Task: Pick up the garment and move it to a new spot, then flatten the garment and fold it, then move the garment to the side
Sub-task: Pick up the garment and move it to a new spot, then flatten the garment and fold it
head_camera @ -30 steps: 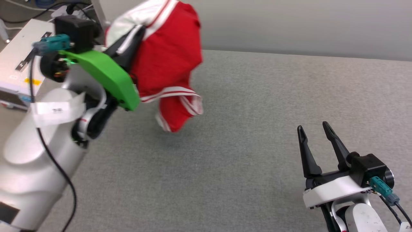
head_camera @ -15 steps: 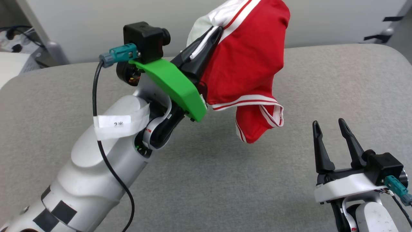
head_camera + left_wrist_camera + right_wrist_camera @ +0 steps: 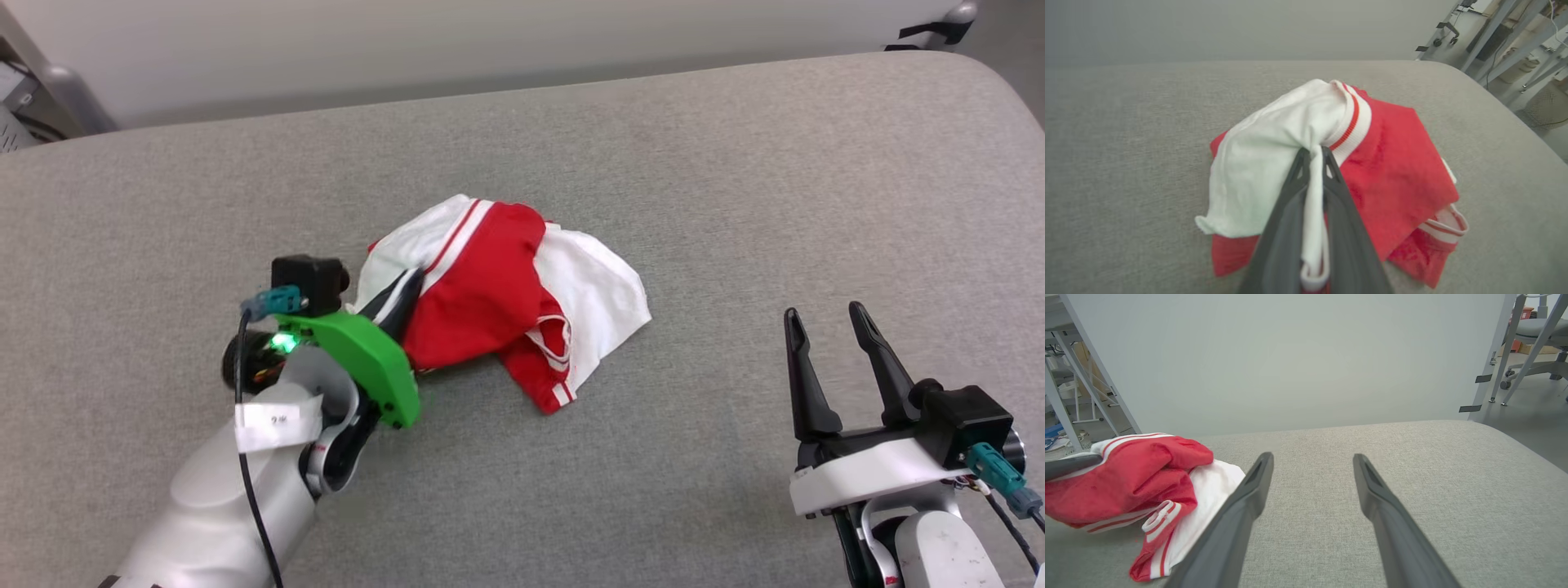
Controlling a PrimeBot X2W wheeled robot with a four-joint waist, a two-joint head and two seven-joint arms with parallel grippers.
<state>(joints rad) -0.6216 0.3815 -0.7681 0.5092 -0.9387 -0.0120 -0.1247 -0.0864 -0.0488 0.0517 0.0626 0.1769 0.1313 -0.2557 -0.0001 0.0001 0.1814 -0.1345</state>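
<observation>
Left gripper (image 3: 411, 276): my fingers are pressed almost together on a fold of the garment's white cloth; in my left wrist view that white strip runs down between them, and only the cloth keeps them apart
Garment (image 3: 490, 302): lying in a crumpled heap on the grey padded surface (image 3: 735, 204), near its middle and just ahead of my left wrist, with the pinched fold rising into my fingers
Garment's layout: red body bunched in the centre, white sleeve with red-white striped trim at the far left where I grip, a white panel spread flat to the right, and a striped cuff poking out at the near edge
Left arm: low over the surface, its green bracket (image 3: 359, 359) and black wrist camera (image 3: 309, 280) just beside the heap
Right gripper (image 3: 824, 312): my fingers stand wide apart with nothing between them; it has hold of nothing and sits at the lower right of my head view, well apart from the garment
Right wrist view: the heap lies to the left of my spread fingers, its white edge passing behind the left one; a dark finger of my other gripper touches it at the far left
Surroundings: pale wall (image 3: 1290, 355) behind the surface; metal frame legs (image 3: 1498, 351) and a chair (image 3: 1539, 330) off to the right
</observation>
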